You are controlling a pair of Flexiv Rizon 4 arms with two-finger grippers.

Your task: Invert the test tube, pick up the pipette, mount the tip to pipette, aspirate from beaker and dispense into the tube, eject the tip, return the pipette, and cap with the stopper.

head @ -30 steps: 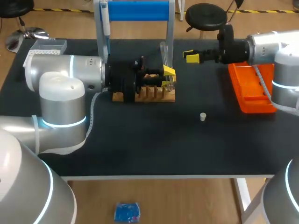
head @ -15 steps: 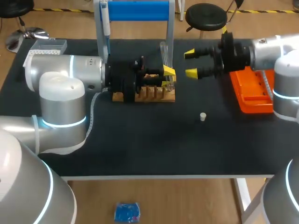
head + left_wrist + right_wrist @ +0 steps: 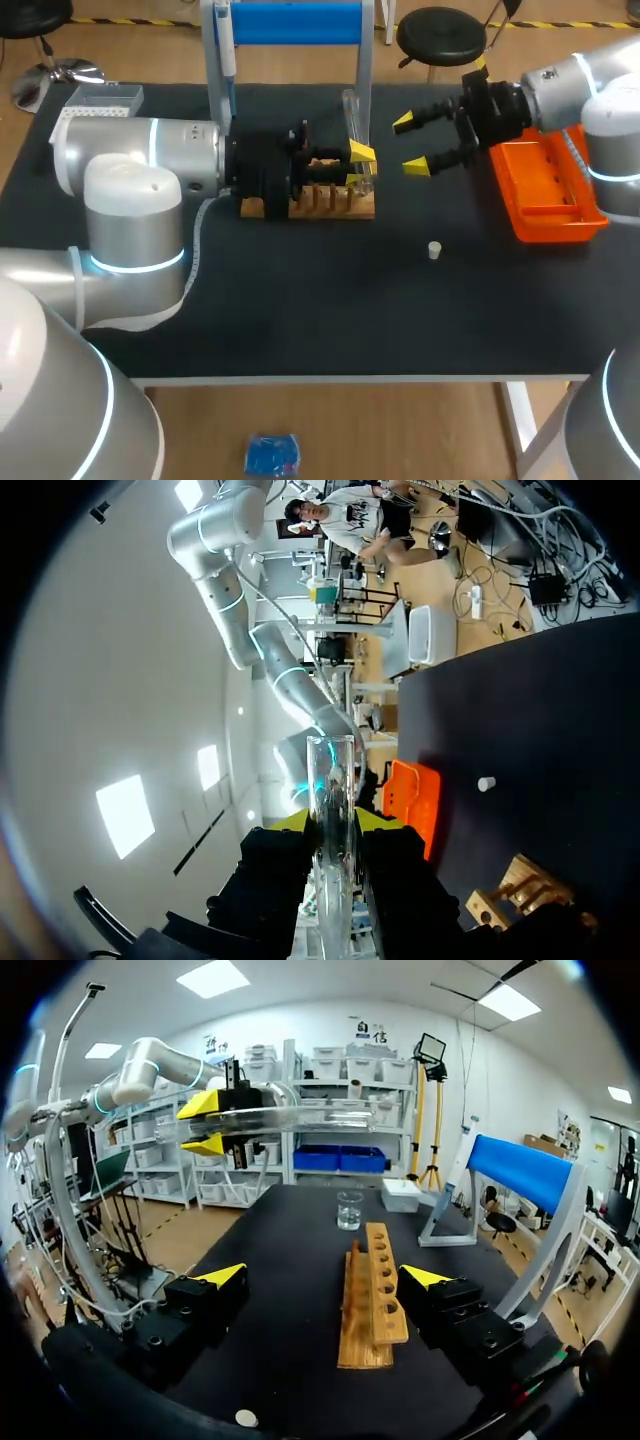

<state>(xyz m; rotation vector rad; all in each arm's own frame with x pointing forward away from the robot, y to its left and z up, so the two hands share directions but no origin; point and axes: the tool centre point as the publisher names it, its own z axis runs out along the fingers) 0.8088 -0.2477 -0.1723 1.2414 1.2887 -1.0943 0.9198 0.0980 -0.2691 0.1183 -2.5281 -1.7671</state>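
Observation:
My left gripper (image 3: 357, 165) is shut on a clear test tube (image 3: 351, 118), holding it high above the right end of the wooden rack (image 3: 312, 203). In the left wrist view the test tube (image 3: 329, 802) stands pinched between the yellow fingertips (image 3: 293, 820). My right gripper (image 3: 410, 143) hangs open a little right of the tube, with nothing in it. In the right wrist view the rack (image 3: 369, 1295) lies ahead between that gripper's spread tips, and the beaker (image 3: 349, 1210) stands beyond it. The white stopper (image 3: 434, 250) lies on the mat. The pipette (image 3: 225, 45) hangs on the blue stand (image 3: 295, 22).
An orange tray (image 3: 545, 190) sits at the right under my right arm. A tip box (image 3: 105, 97) is at the back left corner. My left arm's bulky body covers the rack's left end. Bare black mat stretches along the front of the table.
My right gripper has swung down and toward the rack, its wrist rolling so the open fingers now stand side by side. The left gripper and tube have not moved.

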